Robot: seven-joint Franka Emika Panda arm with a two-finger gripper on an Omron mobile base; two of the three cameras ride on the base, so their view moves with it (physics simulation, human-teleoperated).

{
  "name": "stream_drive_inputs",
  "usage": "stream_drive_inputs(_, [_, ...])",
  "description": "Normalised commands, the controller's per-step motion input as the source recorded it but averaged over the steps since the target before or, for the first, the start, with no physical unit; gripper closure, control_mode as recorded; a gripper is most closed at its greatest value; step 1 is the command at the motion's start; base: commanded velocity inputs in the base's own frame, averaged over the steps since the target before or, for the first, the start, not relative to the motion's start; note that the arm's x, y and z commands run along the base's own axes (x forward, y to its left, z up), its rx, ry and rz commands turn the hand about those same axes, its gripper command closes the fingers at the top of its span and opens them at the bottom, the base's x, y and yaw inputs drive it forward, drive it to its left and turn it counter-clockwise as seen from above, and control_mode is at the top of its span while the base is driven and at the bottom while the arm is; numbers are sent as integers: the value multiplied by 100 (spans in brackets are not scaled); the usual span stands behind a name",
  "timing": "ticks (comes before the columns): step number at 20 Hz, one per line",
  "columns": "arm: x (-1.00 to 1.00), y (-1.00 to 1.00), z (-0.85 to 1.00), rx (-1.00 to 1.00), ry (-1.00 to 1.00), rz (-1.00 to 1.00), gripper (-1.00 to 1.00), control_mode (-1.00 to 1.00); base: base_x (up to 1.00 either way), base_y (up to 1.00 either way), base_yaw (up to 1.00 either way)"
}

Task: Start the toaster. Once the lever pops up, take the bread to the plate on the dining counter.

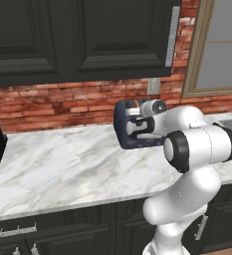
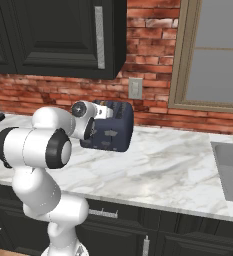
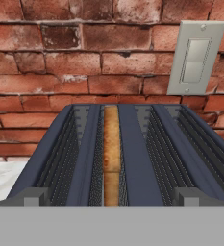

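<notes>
One toaster (image 3: 132,153), jaws wide, holding nothing

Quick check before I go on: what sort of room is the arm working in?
A kitchen, by the look of it: a marble counter against a brick wall, dark cabinets above, a sink at one end, and a toaster with bread in a slot.
</notes>
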Motion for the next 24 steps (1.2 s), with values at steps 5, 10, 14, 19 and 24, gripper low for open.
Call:
stream_drive_inputs(5, [0,0,0,0,0,0,-100,-100,0,0,0])
stream_drive_inputs(10, [0,0,0,0,0,0,-100,-100,0,0,0])
stream_drive_inputs(14, [0,0,0,0,0,0,-100,-100,0,0,0])
stream_drive_inputs(19, [0,0,0,0,0,0,-100,-100,0,0,0])
stream_drive_inputs(24, [0,0,0,0,0,0,-100,-100,0,0,0])
